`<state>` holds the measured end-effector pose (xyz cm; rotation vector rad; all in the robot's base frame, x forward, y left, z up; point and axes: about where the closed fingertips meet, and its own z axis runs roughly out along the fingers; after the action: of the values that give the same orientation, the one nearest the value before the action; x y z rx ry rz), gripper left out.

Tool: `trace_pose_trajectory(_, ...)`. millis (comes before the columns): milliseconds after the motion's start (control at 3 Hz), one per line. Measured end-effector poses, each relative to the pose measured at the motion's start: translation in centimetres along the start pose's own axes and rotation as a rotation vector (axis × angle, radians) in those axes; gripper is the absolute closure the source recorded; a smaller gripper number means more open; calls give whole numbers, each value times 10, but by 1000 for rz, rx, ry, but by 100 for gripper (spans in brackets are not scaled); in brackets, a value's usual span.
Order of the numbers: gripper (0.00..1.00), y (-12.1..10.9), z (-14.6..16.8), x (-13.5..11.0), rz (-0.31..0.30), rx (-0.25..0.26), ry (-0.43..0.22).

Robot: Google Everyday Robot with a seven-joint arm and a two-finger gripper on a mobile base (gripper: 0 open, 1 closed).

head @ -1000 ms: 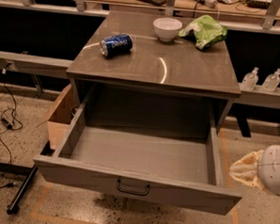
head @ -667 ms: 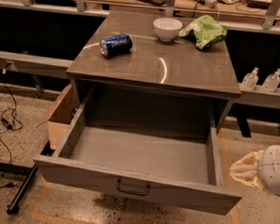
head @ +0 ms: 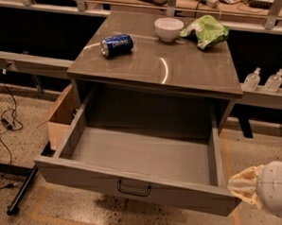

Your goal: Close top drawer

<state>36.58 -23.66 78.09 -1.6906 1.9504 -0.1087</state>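
The top drawer (head: 139, 154) of the grey cabinet is pulled fully out toward me. It is a wide, deep grey box with tall side walls and nothing inside. Its flat front panel (head: 81, 175) carries a small black bar handle (head: 133, 189) at the lower middle. My gripper (head: 265, 187) shows at the lower right edge as a white rounded body with a cream-coloured tip. It sits just right of the drawer's front right corner, close to it. Lower drawers are hidden under the open one.
On the cabinet top (head: 181, 69) lie a blue soda can (head: 117, 45), a white bowl (head: 168, 28) and a green chip bag (head: 206, 31). A cardboard box (head: 60, 117) stands left of the cabinet. Cables (head: 5, 121) run over the floor at left. Two bottles (head: 263, 79) stand at right.
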Motion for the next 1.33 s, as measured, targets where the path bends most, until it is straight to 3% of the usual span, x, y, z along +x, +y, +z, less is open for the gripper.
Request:
trace_pose_trajectory(667, 100, 41, 11, -20, 70, 47, -35)
trace_pose_trajectory(1333, 100, 72, 67, -32, 102, 81, -73)
